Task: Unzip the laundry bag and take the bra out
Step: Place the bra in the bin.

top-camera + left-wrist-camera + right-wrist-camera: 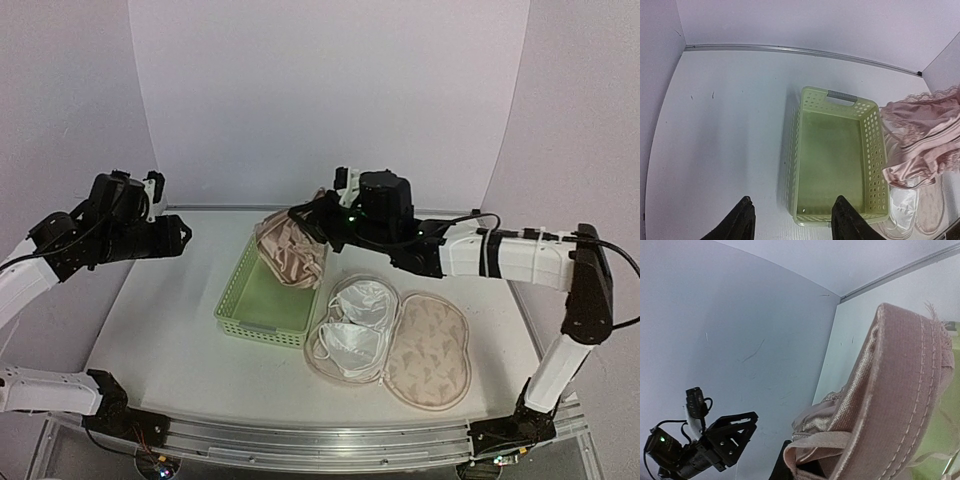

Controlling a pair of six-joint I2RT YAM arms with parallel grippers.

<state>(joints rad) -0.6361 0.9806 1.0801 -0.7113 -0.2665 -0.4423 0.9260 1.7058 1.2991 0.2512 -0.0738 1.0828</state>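
Top external view: the laundry bag (430, 355) lies unzipped and spread flat on the table (160, 330), just right of the green lattice basket (235, 308), with white padded cups (355, 322) in its left half. The pink satin bra (290, 255) hangs above the basket's far right rim, apparently pinched in the right gripper (312, 222), whose fingertips are hidden by fabric. The left gripper (792, 200) hovers with its fingers spread apart.
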